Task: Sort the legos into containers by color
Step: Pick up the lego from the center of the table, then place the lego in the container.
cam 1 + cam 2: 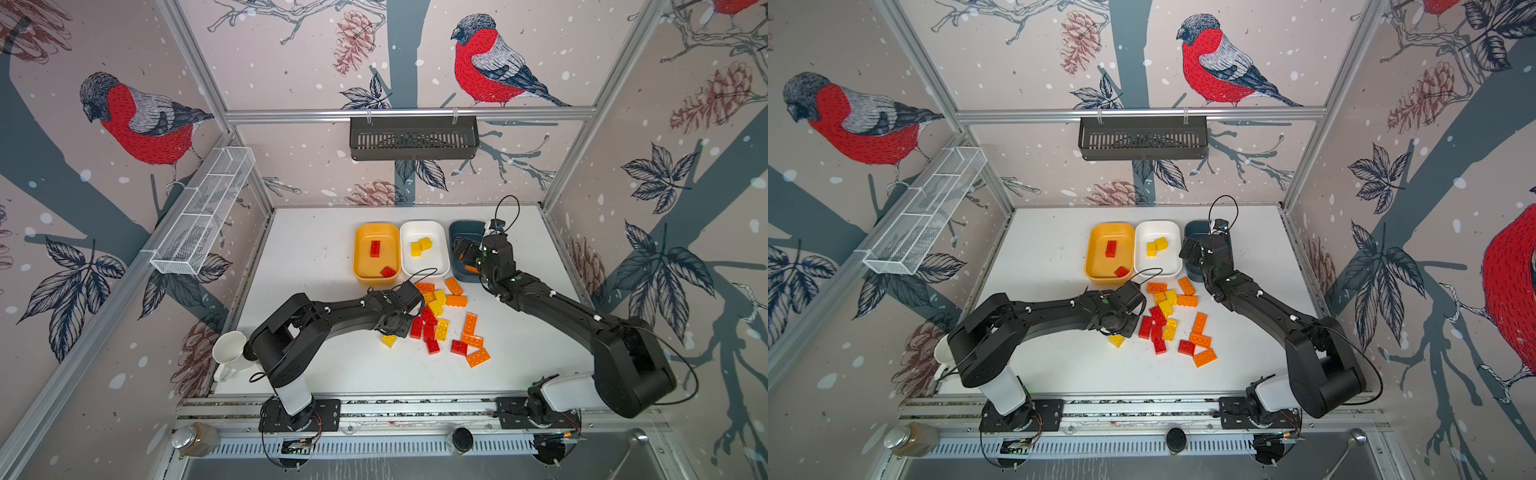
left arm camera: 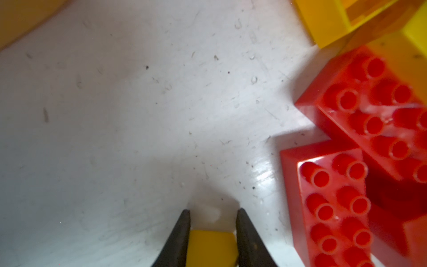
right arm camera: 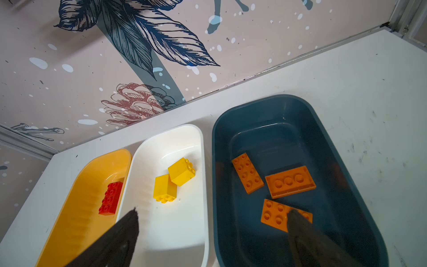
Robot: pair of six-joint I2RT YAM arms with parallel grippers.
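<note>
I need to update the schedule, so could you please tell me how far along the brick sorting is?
Done: two red bricks lie in the yellow-orange tray, two yellow bricks in the white tray, three orange bricks in the teal tray. In hand: the left tool is shut on a yellow brick beside the pile; the right tool hangs open, empty, over the trays. Left: the mixed pile on the table.

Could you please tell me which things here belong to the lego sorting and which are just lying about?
Part of the job:
- pile of loose legos
- yellow lego pinched by the left fingers
- yellow-orange tray
- white tray
- teal tray

Just lying about:
- black slotted basket
- white wire rack
- white mug
- jar
</note>
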